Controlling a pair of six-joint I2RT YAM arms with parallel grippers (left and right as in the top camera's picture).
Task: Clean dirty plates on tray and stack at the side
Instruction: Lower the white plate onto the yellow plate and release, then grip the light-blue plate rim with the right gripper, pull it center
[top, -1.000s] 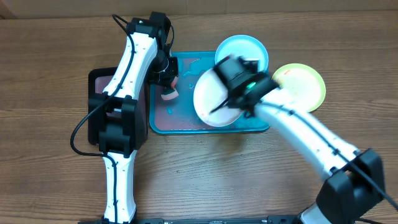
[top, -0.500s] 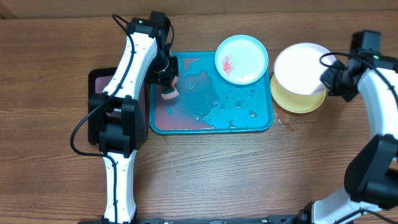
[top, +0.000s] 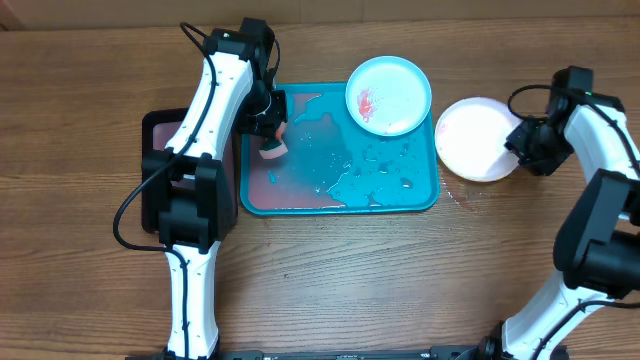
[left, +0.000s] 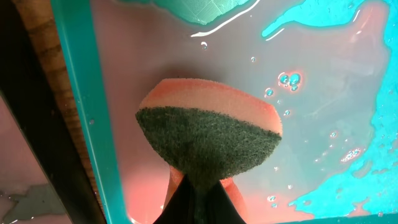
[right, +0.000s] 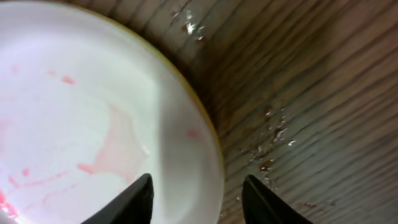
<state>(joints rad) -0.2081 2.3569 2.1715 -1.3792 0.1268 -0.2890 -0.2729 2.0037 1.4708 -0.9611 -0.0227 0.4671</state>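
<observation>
Release is the latest change. A second ago the right hand (top: 522, 146) held the white plate (top: 476, 138) over the tray (top: 340, 207). That plate now lies on the desk right of the tray, seated on the yellow-green plate (right: 201, 107). Only a thin yellowish edge of the lower plate shows under the white rim. The right hand has parted to a moderate gap and straddles the rim without clamping it.

Judgement: two plates are stacked and one remains. The light blue plate (top: 389, 95) sits in the tray's far right corner with a red smear at its centre.

The left hand (top: 270, 128) has not moved. It is closed on the sponge (left: 208, 134) near the tray's left rim.

Materials:
- Plates: smooth, glossy round plastic. The white one carries faint pink streaks.
- Sponge: coarse dark-green scouring face over pink foam.
- Tray: turquoise plastic with rounded corners, pooled with tinted water and bubbles.
- Desk: grained wood, with droplets beside the stack.
</observation>
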